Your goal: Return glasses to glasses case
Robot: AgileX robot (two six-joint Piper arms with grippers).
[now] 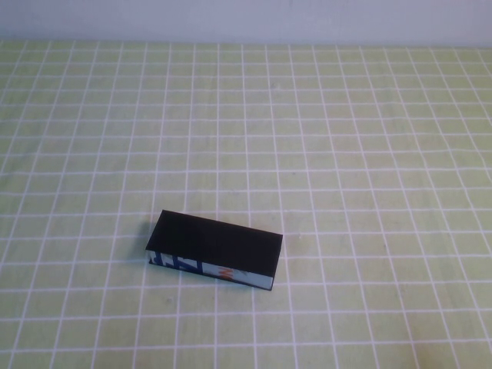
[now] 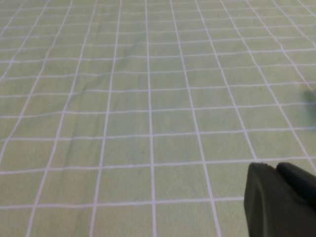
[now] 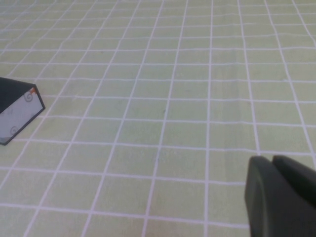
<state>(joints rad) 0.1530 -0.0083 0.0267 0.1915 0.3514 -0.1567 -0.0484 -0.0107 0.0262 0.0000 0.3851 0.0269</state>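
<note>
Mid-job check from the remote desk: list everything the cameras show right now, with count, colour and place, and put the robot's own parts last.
glasses case: one, black with a light blue printed front edge, lid shut, lying flat on the cloth just left of centre toward the robot's side; one end also shows in the right wrist view.
glasses: none visible in any view.
tablecloth: one, light green with a white grid, covering the whole table.
wall: pale strip along the far edge of the table.
left hand: one, dark, only a part shows in the left wrist view, above bare cloth; not in the high view.
right hand: one, dark, only a part shows in the right wrist view, apart from the case.
</note>
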